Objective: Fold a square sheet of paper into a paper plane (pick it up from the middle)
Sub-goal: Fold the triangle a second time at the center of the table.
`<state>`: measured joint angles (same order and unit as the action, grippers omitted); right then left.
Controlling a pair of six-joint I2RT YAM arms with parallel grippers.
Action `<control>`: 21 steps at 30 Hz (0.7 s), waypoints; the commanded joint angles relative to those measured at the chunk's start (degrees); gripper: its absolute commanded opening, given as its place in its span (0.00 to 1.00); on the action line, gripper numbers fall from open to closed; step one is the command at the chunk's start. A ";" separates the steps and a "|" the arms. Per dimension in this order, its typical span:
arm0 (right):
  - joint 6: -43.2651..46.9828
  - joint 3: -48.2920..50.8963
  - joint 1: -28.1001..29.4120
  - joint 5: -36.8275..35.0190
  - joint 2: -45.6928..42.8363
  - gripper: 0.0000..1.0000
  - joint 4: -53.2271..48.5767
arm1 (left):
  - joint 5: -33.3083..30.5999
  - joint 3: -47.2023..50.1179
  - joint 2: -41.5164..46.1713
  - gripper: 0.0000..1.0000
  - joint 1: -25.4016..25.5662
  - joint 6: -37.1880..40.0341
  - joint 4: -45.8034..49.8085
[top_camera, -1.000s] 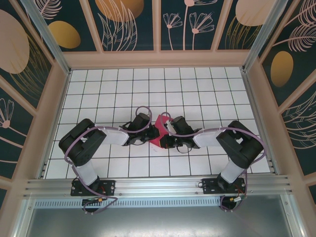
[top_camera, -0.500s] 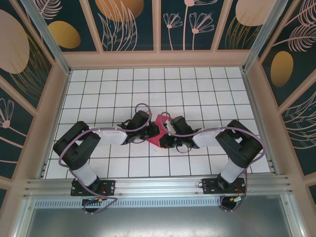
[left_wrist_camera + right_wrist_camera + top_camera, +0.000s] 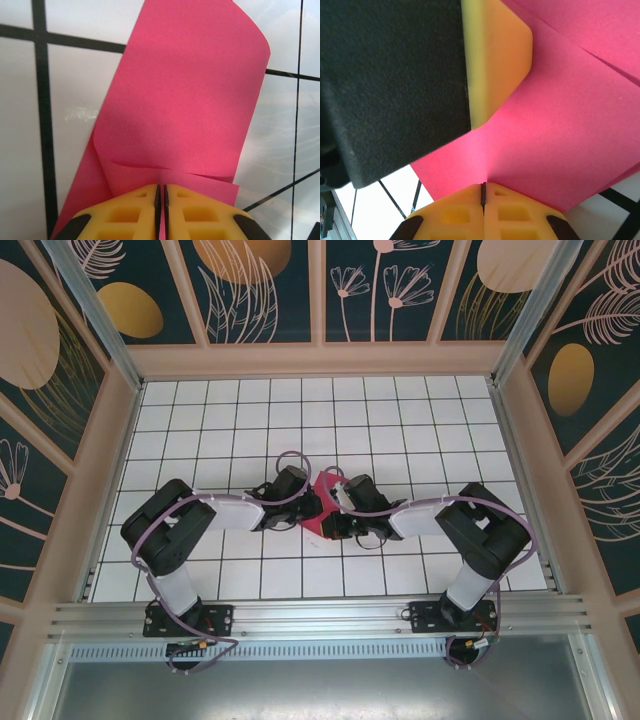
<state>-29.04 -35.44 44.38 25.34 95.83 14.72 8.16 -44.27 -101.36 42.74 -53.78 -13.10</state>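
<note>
Reaching in from the near edge of the table (image 3: 300, 575), where their bases are bolted, the two arms bend toward each other and meet in the middle rows of the white grid. There the square sheet of paper (image 3: 317, 523) sits between their wrists. Up close, the left gripper (image 3: 160, 200) has its yellow fingers slightly apart, leaving a narrow gap. The sheet's near edge runs beneath that gap, so this claw is not clamped on the paper's margin. From there the red-pink sheet stretches away across the tiles. One flap is curled up and over the layer beneath in a soft roll, and no sharp crease shows there. The right gripper (image 3: 483, 197) is fully closed, with the paper meeting the line between its pads, so I judge that it pinches the sheet, from the opposite side. Past those fingers the paper rises in overlapping layers, and one straight folded edge shows farther off. Judged as progress, the work is early. The square is off flat and partly doubled over, but nothing yet resembles a pointed nose or a lengthwise ridge. The present flap wants pressing down, and the nose, wing and centre folds are all left to do. Beyond the claws the far rows of the grid run up to the wooden frame.
</note>
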 commanded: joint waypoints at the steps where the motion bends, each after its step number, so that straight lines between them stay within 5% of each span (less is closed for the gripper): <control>1: 0.64 1.67 0.44 -5.12 3.01 0.01 -8.74 | -4.87 -0.11 1.14 0.16 -1.86 2.14 2.66; 21: 1.26 1.08 0.45 -4.78 2.96 0.01 -9.35 | -5.07 -2.44 0.25 0.19 -6.14 5.12 3.00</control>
<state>-28.86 -35.57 44.38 25.30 95.83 14.55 5.17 -45.17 -101.34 37.52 -50.35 -11.81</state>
